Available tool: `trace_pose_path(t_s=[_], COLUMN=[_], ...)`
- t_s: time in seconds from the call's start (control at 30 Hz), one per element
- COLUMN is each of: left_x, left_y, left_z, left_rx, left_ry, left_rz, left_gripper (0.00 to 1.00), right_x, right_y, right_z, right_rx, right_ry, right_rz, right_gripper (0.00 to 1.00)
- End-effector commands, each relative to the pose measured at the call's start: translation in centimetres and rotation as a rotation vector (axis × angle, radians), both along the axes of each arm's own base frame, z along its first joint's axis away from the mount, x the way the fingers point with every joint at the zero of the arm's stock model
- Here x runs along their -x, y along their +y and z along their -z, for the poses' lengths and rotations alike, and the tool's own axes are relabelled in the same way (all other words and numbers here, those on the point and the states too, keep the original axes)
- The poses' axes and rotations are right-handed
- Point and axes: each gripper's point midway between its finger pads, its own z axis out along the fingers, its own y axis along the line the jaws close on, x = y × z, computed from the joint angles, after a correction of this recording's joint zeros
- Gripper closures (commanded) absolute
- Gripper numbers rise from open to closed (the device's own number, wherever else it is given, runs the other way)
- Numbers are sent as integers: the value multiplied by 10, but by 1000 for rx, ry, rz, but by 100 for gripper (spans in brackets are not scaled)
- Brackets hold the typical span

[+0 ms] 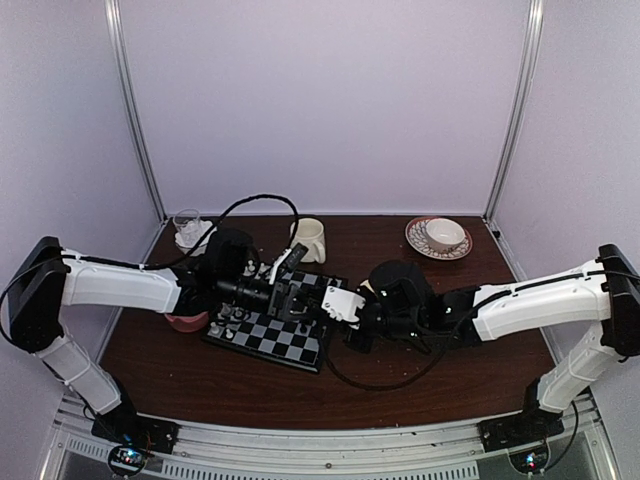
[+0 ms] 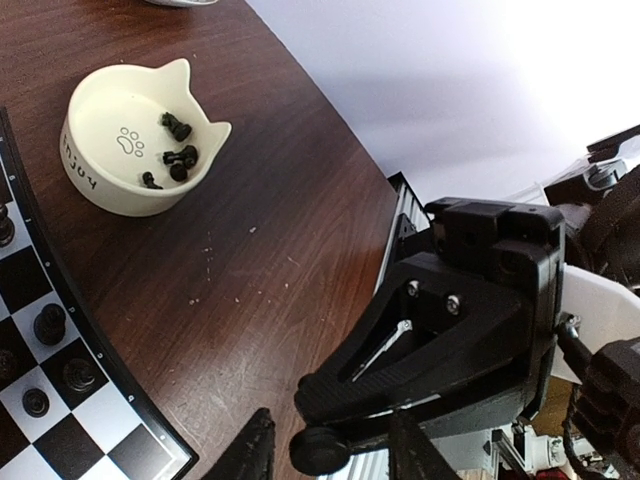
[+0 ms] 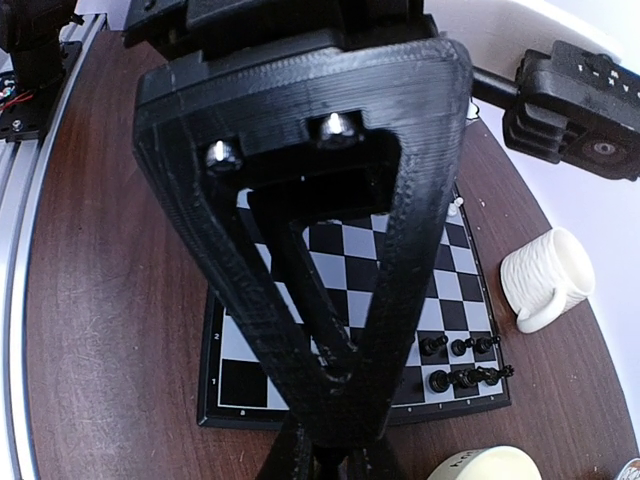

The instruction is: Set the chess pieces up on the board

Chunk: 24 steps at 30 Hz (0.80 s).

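Right gripper (image 3: 330,385) pinching shut by board (image 1: 290,345) right edge, dark knob (image 2: 320,452) at tip, probably piece, can't confirm. Left gripper (image 2: 332,455) standing part open, straddling that tip, gripping nothing yet: looks like handover. Black pieces (image 3: 462,378) sitting on board, more in bowl (image 2: 100,190).

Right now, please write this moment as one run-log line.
left gripper: open, tip to tip with right gripper | right gripper: shut | board: black chess pieces partly placed | cat bowl: more inside
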Motion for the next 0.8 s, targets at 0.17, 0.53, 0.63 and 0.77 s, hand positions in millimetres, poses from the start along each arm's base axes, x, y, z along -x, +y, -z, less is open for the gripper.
trace_pose_path(t_s=[0.17,0.53,0.63,0.77], left_x=[2,2,2,3], left_y=[-11,-12,-12,-12], left_z=[-13,-11,-12,-14], left_rx=[25,11,15,22], left_ry=[-38,-43,-51,-55], left_rz=[42,52,53,58], left_gripper=[63,83,90,93], right_x=[-9,-8,-8,-8], right_y=[6,5,5,5], right_z=[-12,-13,-13,-14], right_rx=[-20,-25,-24,-27], right_ry=[-36,-38,-39,-38], right_rz=[37,37,36,37], right_gripper=[98,97,94,90])
